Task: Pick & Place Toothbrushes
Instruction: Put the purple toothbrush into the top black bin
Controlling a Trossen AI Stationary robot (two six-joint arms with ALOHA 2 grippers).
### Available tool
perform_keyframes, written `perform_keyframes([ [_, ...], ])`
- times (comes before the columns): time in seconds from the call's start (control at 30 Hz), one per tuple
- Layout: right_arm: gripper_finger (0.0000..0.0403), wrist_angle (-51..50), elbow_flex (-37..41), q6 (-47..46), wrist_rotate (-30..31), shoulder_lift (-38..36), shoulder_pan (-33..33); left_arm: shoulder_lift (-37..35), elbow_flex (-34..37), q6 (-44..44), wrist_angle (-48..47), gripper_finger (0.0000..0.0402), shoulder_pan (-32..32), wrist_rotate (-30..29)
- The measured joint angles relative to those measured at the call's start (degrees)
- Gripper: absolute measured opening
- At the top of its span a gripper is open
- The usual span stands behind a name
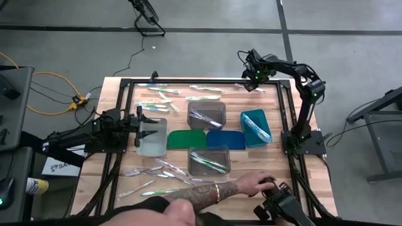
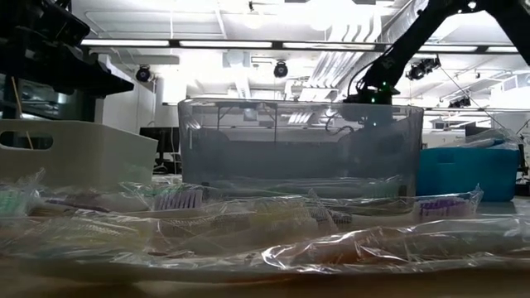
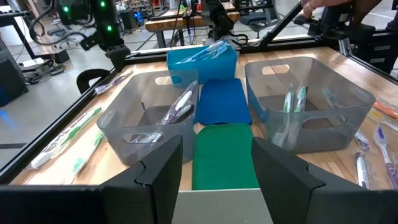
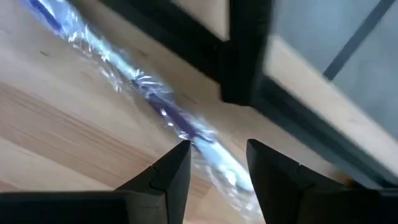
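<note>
Toothbrushes (image 1: 206, 162) lie in grey bins (image 1: 210, 160) and teal bin (image 1: 255, 127); both tools open, empty

The high view looks straight down on the whole table (image 1: 113, 188), the low view peers level across it from close behind wrapped toothbrushes (image 2: 248, 232), each wrist view looks past its own fingers, and high, low and left-wrist views share the bins (image 3: 298, 106).

so four bins (image 1: 207, 115) sit mid-surface (image 1: 314, 176) around two mats (image 1: 207, 139), toothbrushes (image 1: 160, 95) scattered along the far and near edges.
</note>
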State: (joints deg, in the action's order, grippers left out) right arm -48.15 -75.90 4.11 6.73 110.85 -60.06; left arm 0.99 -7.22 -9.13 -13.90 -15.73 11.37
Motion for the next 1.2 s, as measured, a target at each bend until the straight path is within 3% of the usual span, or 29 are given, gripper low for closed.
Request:
perform_keyframes([
  [0.67, 0.0144, -1.78, -0.26, 0.69, -7.21, 5.37, 2.29, 0.01, 0.00, 0.00, 0.01, 0.0187, 0.00, 0.03],
  [1.07, 0.0036, -2.89, -0.11, -2.49, -8.20, 5.49, 2.87, 0.01, 0.00, 0.00, -0.01, 0.0187, 0.00, 0.01],
  [1.2, 0.0021, -3.07, -0.04, -2.35, -8.99, 5.53, 2.96, 0.00, 0.00, 0.00, -0.01, 0.0187, 0.00, 0.01],
])
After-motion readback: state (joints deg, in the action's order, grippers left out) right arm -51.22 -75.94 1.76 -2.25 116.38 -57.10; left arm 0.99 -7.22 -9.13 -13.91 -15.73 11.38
